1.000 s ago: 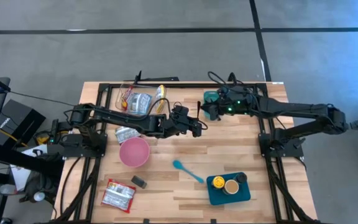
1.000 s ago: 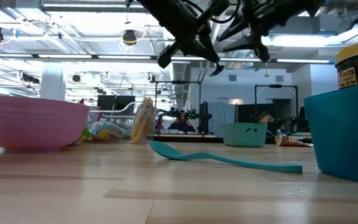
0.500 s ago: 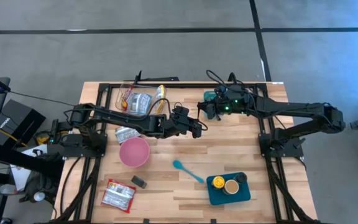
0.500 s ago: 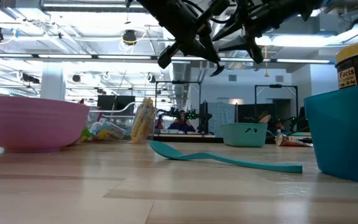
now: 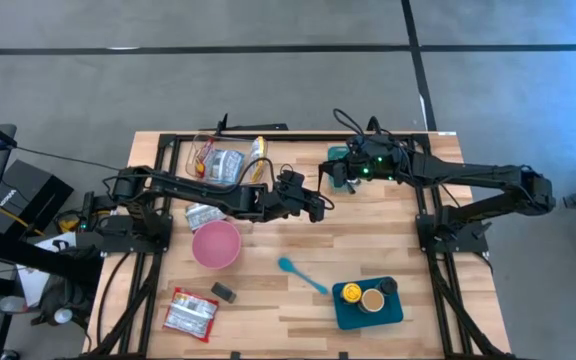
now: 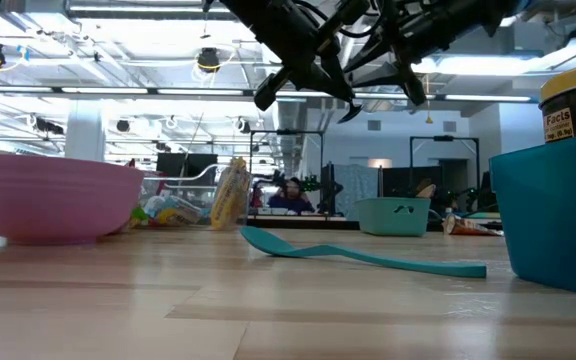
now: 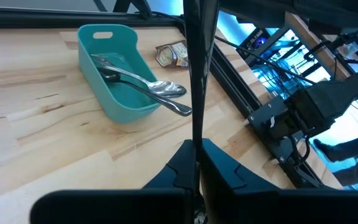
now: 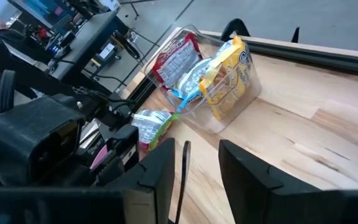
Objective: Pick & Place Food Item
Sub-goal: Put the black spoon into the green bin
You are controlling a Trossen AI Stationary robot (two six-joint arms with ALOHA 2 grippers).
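My left gripper [image 5: 318, 207] is shut and holds a thin black utensil; it hangs above the middle of the table, its fingers together in the left wrist view [image 7: 196, 124]. My right gripper [image 5: 334, 176] is open and empty above the near side of a teal bin [image 5: 339, 155] at the far middle; its fingers stand apart in the right wrist view [image 8: 194, 155]. The bin [image 7: 114, 74] holds metal spoons [image 7: 145, 90]. A clear container [image 5: 220, 160] of snack packets stands at the far left, with a yellow packet [image 8: 229, 78] leaning on it. A silver packet [image 5: 204, 214] lies on the table near it.
A pink bowl [image 5: 215, 243], a teal spatula [image 5: 301, 275], a red snack packet [image 5: 190, 312] and a small dark block [image 5: 223, 291] lie on the near half. A teal tray [image 5: 345, 315] with cans stands near right. Another packet [image 7: 171, 54] lies beyond the bin.
My right gripper has shifted a little toward the table's far edge, over the teal bin, and stays open.
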